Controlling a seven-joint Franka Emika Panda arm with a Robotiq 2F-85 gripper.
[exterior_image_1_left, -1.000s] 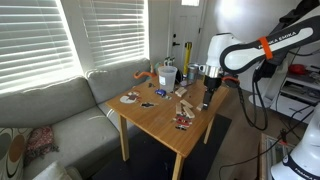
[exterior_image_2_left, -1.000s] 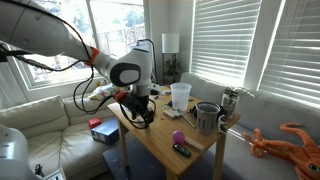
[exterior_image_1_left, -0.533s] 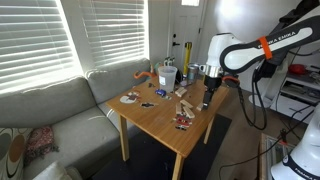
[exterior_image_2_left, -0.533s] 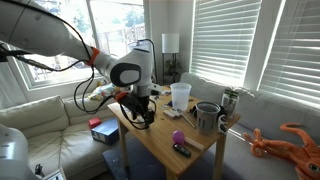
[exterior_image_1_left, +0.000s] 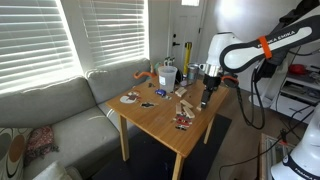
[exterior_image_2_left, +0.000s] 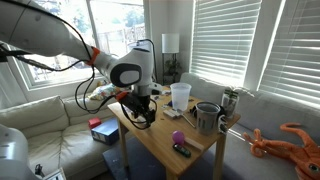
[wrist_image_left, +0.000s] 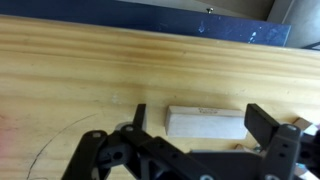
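Wrist view: we look down past the gripper (wrist_image_left: 199, 116), its jaws spread wide and clasping nothing, onto a pale wooden block (wrist_image_left: 205, 124) lying flat on the pine table (wrist_image_left: 80, 70). The block sits between the two fingers, its long axis running from 9 to 3 o'clock. Its 3 o'clock end is just beside one finger (wrist_image_left: 262, 122), and a small gap shows at the 9 o'clock end. We cannot tell whether any pad touches it.

Across the last second we find only a slight sideways shift of the arm, the jaws staying open. We judge that no grip has been made and the block lies undisturbed.

At 12 o'clock beyond the block, the table edge gives way to a dark blue floor covering (wrist_image_left: 150, 10).

Farther out, in both exterior views, the gripper (exterior_image_1_left: 207, 97) (exterior_image_2_left: 140, 108) hangs low over the tabletop near its edge. In an exterior view a clear cup (exterior_image_2_left: 180, 95) stands at 2 o'clock from it, a metal mug (exterior_image_2_left: 206, 117) at 3 o'clock and a purple ball (exterior_image_2_left: 177, 138) at 4 o'clock. Window blinds (exterior_image_2_left: 230, 40) close the background.
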